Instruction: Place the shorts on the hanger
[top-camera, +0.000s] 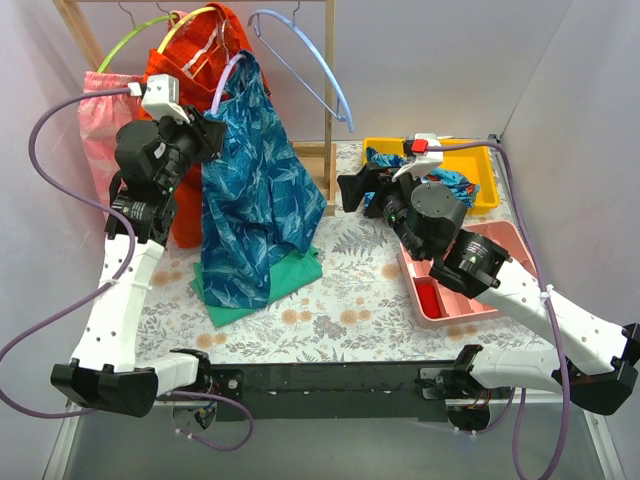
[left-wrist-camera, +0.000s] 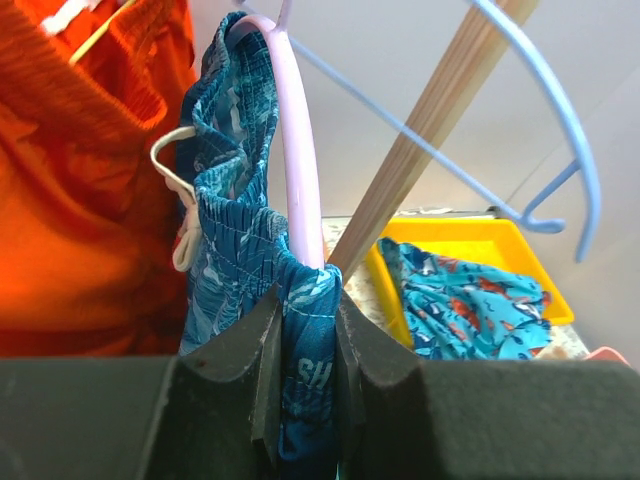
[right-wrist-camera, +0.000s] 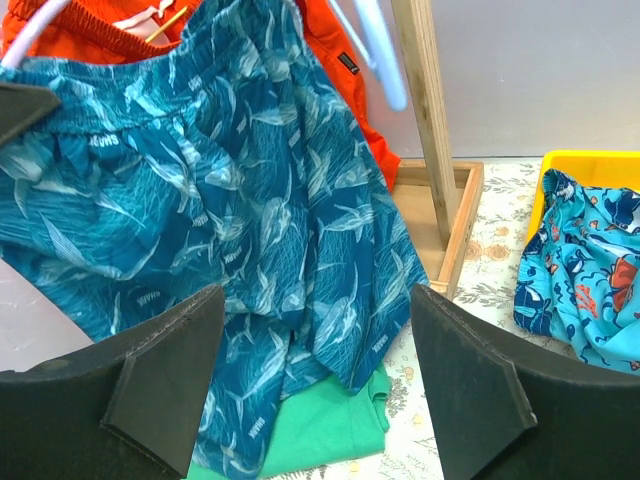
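Note:
The teal-blue printed shorts (top-camera: 255, 190) hang from the lavender hanger (top-camera: 228, 78) at the rack, their legs hanging free above the table. My left gripper (top-camera: 207, 140) is shut on the shorts' waistband; in the left wrist view the fabric (left-wrist-camera: 305, 340) is pinched between my jaws, right below the lavender hanger (left-wrist-camera: 298, 150). My right gripper (top-camera: 352, 190) is open and empty, to the right of the shorts. The right wrist view shows the shorts (right-wrist-camera: 220, 230) hanging ahead between my spread fingers.
Orange shorts (top-camera: 190, 60) and a pink garment (top-camera: 100, 130) hang on yellow-green hangers. An empty light-blue hanger (top-camera: 310, 60) hangs by the wooden post (top-camera: 328, 100). A green garment (top-camera: 285, 280) lies under the shorts. A yellow bin (top-camera: 480, 160) holds a blue specked garment (top-camera: 385, 160); a pink tray (top-camera: 440, 290) is right.

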